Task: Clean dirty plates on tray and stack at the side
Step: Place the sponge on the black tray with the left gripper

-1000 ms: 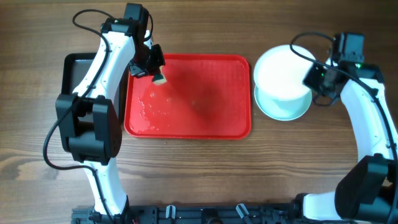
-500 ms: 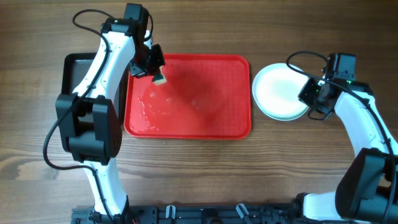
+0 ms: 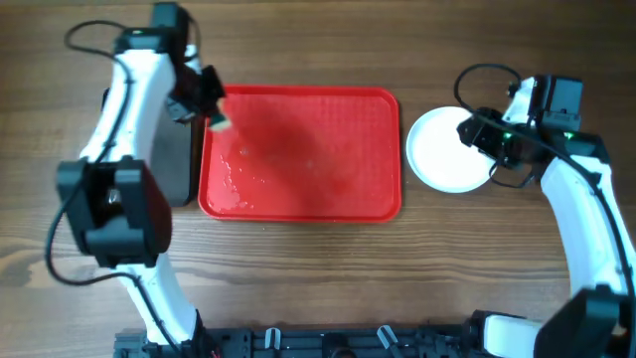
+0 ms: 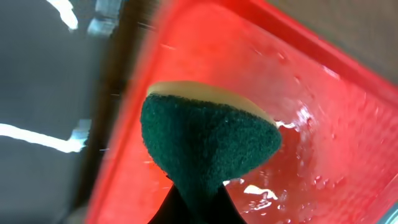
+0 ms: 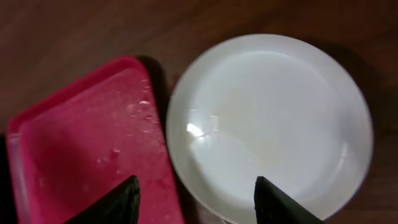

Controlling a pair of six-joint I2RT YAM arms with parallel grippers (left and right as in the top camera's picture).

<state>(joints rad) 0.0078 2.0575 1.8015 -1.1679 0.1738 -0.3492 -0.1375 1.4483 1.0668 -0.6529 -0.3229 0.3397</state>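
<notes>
The red tray lies mid-table with no plate on it, only wet streaks near its left side. In the left wrist view a green and yellow sponge hangs over the tray's left rim, and my left gripper is shut on it. From above, that gripper sits at the tray's upper left corner. The plates are right of the tray, cream-white one on top. My right gripper hovers open above that plate, holding nothing. From above, the right gripper is over the plate's right part.
A black tray lies against the red tray's left side, largely covered by my left arm; its dark surface fills the left of the left wrist view. Bare wooden table surrounds everything.
My right gripper opened and let go of the cream-white plate, which now lies flat beside the tray. My left arm swung left with the sponge to the tray's left rim.
</notes>
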